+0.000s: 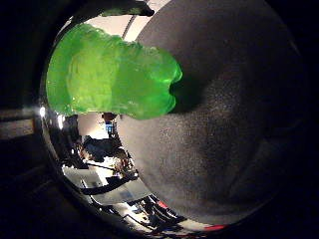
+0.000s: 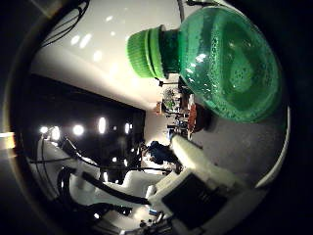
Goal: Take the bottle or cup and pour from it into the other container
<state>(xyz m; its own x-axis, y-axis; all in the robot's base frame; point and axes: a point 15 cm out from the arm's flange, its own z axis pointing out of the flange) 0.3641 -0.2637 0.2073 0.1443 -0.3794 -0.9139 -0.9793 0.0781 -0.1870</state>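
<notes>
A green plastic bottle (image 2: 230,68) with a green screw cap (image 2: 144,51) lies right against my palm and fills much of both palm views. Its lumpy base (image 1: 114,74) hangs over the grey table top (image 1: 224,124) and casts a shadow there. My right hand (image 2: 195,181) is curled round the bottle; a white and black finger shows below it, and a dark finger part (image 1: 122,7) reaches over its base. A small brown container (image 2: 198,117) stands on the grey table beyond the bottle's shoulder, apart from it.
Past the table's edge lies a dim room with ceiling lights, stands and cluttered benches (image 1: 114,174). White arm parts (image 2: 112,186) cross under the hand.
</notes>
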